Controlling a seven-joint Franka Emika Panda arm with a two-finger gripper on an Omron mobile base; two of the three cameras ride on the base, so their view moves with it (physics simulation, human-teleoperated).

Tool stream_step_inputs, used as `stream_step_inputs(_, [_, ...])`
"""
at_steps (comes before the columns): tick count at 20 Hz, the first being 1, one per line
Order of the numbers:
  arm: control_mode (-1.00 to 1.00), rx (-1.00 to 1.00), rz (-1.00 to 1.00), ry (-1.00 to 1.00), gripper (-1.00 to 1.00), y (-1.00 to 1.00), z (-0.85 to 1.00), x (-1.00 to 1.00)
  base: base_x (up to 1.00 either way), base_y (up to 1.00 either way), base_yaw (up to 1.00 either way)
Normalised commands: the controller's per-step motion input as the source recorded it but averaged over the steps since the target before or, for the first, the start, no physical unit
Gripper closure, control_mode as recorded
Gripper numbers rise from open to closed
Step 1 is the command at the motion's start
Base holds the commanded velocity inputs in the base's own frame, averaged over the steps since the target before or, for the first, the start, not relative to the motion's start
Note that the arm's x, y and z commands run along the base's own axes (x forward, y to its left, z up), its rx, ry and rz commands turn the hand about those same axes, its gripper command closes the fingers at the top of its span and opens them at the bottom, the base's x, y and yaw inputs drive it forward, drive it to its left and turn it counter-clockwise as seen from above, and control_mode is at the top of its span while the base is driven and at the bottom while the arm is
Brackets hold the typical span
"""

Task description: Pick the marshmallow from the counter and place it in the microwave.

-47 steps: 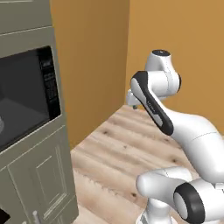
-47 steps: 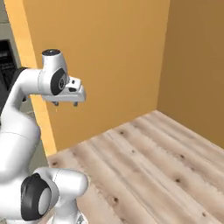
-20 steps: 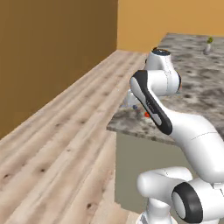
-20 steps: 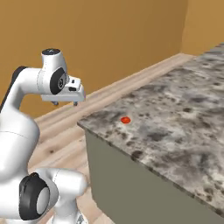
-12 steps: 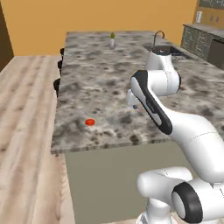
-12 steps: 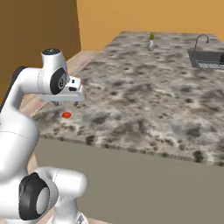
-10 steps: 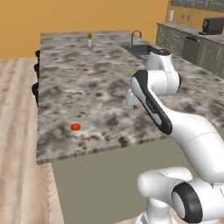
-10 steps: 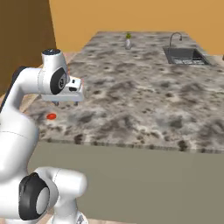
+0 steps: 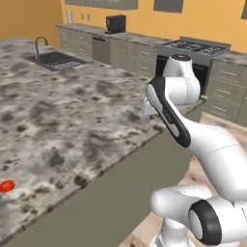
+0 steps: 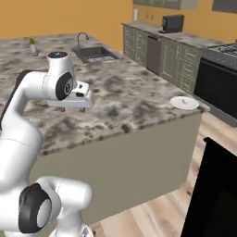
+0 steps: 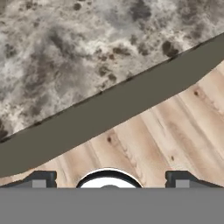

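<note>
The gripper (image 10: 82,109) hangs above the near edge of the counter (image 9: 72,125), fingers set wide apart and empty, wood floor (image 11: 175,131) open below the stone lip. A small red item lies by the counter's near edge, well left of the arm. A white plate (image 10: 183,102) sits at the near right corner
</note>
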Motion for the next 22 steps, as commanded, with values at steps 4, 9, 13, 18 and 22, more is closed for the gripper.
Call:
stream_step_inputs(4, [1.00, 0.00, 0.00, 0.00, -1.00, 0.00, 0.00, 0.00, 0.63, -0.33, -0.53])
stream_step_inputs(9, [1.00, 0.00, 0.00, 0.00, -1.00, 0.00, 0.00, 0.00, 0.96, -0.04, -0.27])
stream_step_inputs(13, [1.00, 0.00, 0.00, 0.00, -1.00, 0.00, 0.00, 0.00, 1.00, -0.09, -0.12])
stream_step_inputs(18, [1.00, 0.00, 0.00, 0.00, -1.00, 0.00, 0.00, 0.00, 0.89, -0.19, -0.04])
stream_step_inputs(22, [1.00, 0.00, 0.00, 0.00, -1.00, 0.00, 0.00, 0.00, 0.85, -0.42, -0.01])
